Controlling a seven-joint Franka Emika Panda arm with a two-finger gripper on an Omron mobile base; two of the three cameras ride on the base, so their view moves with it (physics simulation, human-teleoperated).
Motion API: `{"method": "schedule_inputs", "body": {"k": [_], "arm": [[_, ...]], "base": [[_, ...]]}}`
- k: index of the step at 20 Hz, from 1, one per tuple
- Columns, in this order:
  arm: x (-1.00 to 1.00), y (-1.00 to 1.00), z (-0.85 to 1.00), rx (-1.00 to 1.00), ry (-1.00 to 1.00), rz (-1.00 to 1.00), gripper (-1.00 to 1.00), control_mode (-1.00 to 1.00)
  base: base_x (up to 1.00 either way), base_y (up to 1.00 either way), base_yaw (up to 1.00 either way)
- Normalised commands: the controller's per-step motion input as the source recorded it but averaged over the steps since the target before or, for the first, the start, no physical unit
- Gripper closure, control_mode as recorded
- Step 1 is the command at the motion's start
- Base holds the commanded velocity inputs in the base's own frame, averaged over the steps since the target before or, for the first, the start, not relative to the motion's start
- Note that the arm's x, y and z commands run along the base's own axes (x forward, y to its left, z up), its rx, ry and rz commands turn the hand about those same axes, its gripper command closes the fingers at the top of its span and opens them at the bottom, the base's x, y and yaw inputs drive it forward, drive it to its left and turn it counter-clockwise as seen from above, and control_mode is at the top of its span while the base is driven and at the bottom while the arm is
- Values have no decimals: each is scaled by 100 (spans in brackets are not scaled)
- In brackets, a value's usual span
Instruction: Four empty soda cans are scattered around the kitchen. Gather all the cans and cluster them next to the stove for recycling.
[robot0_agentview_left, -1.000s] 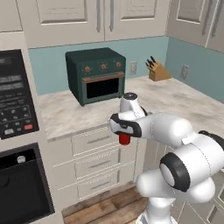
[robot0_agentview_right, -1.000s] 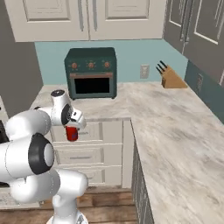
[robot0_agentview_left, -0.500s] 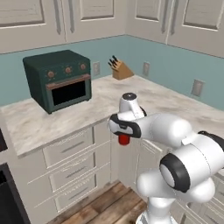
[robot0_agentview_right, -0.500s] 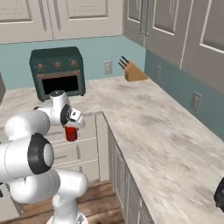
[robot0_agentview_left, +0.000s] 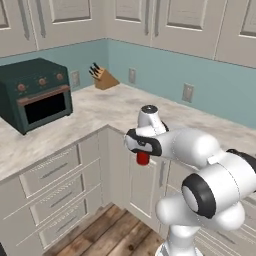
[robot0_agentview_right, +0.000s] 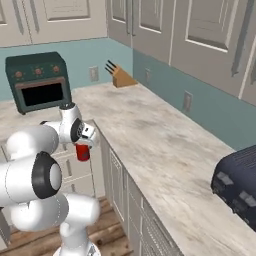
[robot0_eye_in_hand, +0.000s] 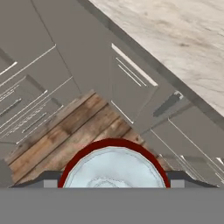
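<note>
Arm folded in close to the base, forearm held level, wrist turned so the gripper (robot0_agentview_left: 143, 154) pointed straight down at the wood-plank floor (robot0_agentview_left: 107, 237). Jaws clamped on a red soda can (robot0_agentview_left: 143, 158), held upright and hanging just beneath the hand, in mid-air in front of the beige cabinet doors (robot0_agentview_left: 137, 185) below the worktop (robot0_agentview_left: 102, 107) corner. In the right base view, same can (robot0_agentview_right: 82, 152) seen at 4 o'clock from the wrist, off the worktop's (robot0_agentview_right: 160, 150) edge at its 9 o'clock side. Hand view looked down over the can's silver top and red rim (robot0_eye_in_hand: 113, 165) at 6 o'clock, with floor planks (robot0_eye_in_hand: 61, 135) beyond and marble worktop (robot0_eye_in_hand: 175, 35) at 1 o'clock. Dark green toaster oven (robot0_agentview_left: 34, 93) stood on the worktop at 10 o'clock from the gripper, knife block (robot0_agentview_left: 102, 78) against the teal wall at 11 o'clock, well apart from the can. Black toaster (robot0_agentview_right: 237, 185) sat at the right base view's 4 o'clock edge.
</note>
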Motion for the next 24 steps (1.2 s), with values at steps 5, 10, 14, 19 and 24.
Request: {"method": "schedule_inputs", "body": {"k": [5, 10, 14, 19, 24], "arm": [[0, 0, 0, 0, 0, 0, 100, 100], [0, 0, 0, 0, 0, 0, 100, 100], [0, 0, 0, 0, 0, 0, 100, 100], [0, 0, 0, 0, 0, 0, 100, 100], [0, 0, 0, 0, 0, 0, 100, 100]], "base": [[-52, 0, -33], [-34, -2, -38], [-23, 0, -42], [-30, -6, -38], [-43, -42, -25]]}}
